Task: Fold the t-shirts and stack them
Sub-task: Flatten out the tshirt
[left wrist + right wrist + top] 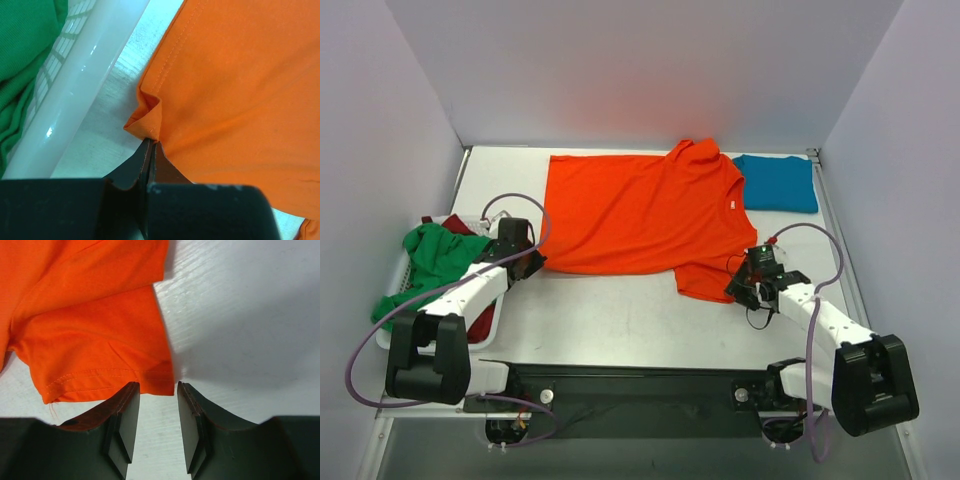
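A bright orange-red t-shirt (640, 212) lies spread flat in the middle of the table. My left gripper (532, 262) is shut on its near left hem corner (145, 120), which bunches up at the fingertips. My right gripper (740, 285) is open, its jaws just short of the hem of the near sleeve (100, 360), which lies flat on the table. A folded teal blue t-shirt (778, 183) lies at the far right. A green t-shirt (438, 255) and a dark red one (460, 225) lie in the basket at the left.
The white lattice basket (398, 280) stands at the left edge, its rim (85, 85) close beside my left gripper. Walls close in the table at the back and both sides. Bare table (620, 315) runs along the near side.
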Robot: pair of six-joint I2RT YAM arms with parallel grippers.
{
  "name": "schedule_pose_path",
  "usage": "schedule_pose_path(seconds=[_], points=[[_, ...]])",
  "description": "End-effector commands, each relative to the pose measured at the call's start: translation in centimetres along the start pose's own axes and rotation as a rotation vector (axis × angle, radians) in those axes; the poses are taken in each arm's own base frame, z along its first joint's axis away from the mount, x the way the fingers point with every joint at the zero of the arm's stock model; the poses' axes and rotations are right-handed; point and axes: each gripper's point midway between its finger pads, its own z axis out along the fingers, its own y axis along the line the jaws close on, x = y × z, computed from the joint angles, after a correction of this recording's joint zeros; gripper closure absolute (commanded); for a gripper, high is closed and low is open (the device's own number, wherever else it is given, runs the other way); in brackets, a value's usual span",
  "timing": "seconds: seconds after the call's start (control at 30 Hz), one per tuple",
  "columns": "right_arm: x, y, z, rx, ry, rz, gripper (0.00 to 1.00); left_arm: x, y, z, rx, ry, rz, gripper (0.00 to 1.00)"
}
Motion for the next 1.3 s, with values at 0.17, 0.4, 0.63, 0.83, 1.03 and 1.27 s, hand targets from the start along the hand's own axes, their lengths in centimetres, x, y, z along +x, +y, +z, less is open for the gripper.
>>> schedule_pose_path(seconds=[0.17,0.4,0.63,0.83,1.03,1.27], points=[[0.5,-0.4,1.2,0.030,-0.012,0.025,0.69,-0.6,-0.6,-0.2,0.036,-0.034,0.005,1.00],[0.6,-0.7,1.1,0.032,-0.019,0.021,0.93,-0.3,-0.5,-0.1,0.039,-0.028,0.007,1.00],[2.0,-1.1,-1.6,-0.014,0.009,0.012,1.00,0.1,0.2,-0.2,0.028,-0.031,0.017,1.00],[4.1,-1.9,-4.6,-0.075,0.032,0.039,1.00,0.7,1.0,-0.2,0.012,-0.036,0.019,1.00],[5.4,-2.9,-6.8,-0.105,0.028,0.062,1.00,0.9,1.4,-0.4,0.006,-0.034,0.027,1.00],[5.6,-3.7,-9.3,-0.121,0.000,0.062,1.00,0.7,2.0,-1.9,0.004,-0.060,0.027,0.97]])
